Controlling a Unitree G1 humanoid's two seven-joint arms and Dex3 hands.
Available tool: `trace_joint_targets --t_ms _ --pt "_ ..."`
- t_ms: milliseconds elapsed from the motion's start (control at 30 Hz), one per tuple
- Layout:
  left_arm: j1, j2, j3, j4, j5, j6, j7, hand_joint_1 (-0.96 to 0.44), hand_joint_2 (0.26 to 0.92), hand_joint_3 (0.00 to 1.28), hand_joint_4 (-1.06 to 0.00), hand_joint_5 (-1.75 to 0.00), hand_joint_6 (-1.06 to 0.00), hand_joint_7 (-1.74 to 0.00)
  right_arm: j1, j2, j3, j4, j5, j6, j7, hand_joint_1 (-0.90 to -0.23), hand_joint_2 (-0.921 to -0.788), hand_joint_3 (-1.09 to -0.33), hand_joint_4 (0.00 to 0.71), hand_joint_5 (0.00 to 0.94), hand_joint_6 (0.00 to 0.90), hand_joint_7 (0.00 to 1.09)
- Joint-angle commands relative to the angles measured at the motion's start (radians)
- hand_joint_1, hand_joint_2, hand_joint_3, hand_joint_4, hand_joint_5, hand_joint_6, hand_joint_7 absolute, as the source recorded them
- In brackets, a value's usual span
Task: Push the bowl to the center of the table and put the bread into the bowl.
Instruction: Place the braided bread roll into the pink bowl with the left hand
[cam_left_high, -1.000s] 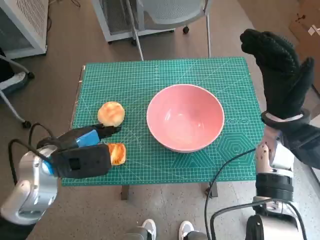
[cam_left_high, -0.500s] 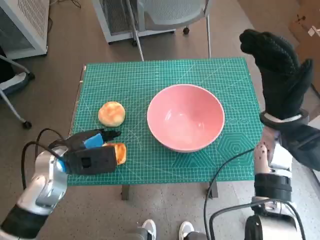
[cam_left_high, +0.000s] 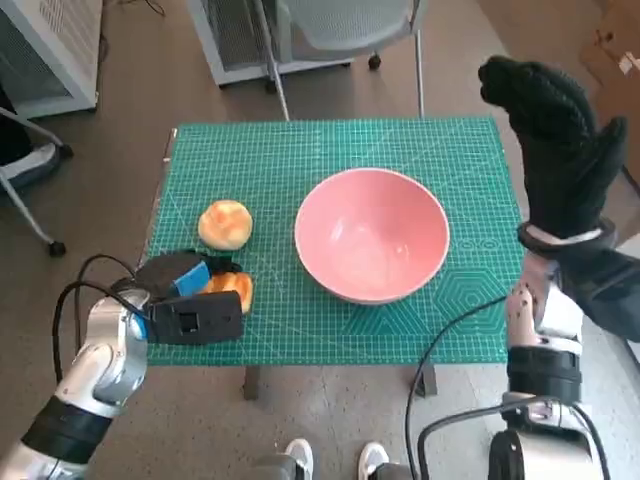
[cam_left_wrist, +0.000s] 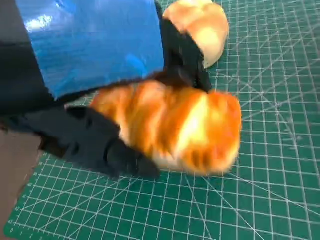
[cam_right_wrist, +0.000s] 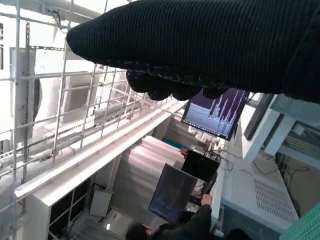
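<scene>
Two golden breads (cam_left_high: 231, 290) — round, smooth pink bowl (cam_left_high: 371, 235)

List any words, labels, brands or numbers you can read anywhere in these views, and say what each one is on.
None can be read.
Green cutting mat: printed grid lines and hexagon figures near its right side, any numerals too small to read.
Computer screens in the right wrist view: lit graphics, text too small and blurred.
Blue tape on the left robot hand: plain, no print.
Pink bowl and both pieces of bread: no markings.

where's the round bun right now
In the head view the round bun sits on the left part of the green mat, left of the pink bowl and just beyond the left hand and the browner bread.
</scene>
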Motion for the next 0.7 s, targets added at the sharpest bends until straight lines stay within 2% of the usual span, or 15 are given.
trace_joint_targets --t_ms 33,167,433,700 --pt "0.039 0.021 0.028 -0.061 -0.027 -0.031 -0.036 0.00 0.918 0.06 -0.64 -1.29 -0.70 -0.98 0.020 -0.004 0.000 0.009 0.004 0.008 0.001 -0.650 -0.921 -0.602 0.260 0.002 0.355 0.01" --pt "0.057 0.027 0.061 -0.126 -0.051 -0.047 -0.057 0.00 0.920 0.07 -0.63 -1.32 -0.70 -1.00 0.022 -0.002 0.000 0.008 0.004 0.006 0.002 -0.649 -0.921 -0.602 0.261 0.002 0.356 0.01" --pt "0.086 0.020 0.098 -0.269 -0.081 -0.071 -0.084 0.00 0.918 0.07 -0.66 -1.26 -0.67 -1.06 0.023 -0.002 0.000 0.009 0.005 0.007 0.003 -0.649 -0.921 -0.604 0.260 0.001 0.356 0.01" --pt "0.032 0.015 0.172 -0.376 -0.168 -0.111 -0.106 0.00 0.917 0.03 -0.74 -1.19 -0.68 -1.03 0.020 -0.007 -0.003 0.021 0.009 0.005 0.009 -0.650 -0.921 -0.606 0.260 0.001 0.356 0.01"
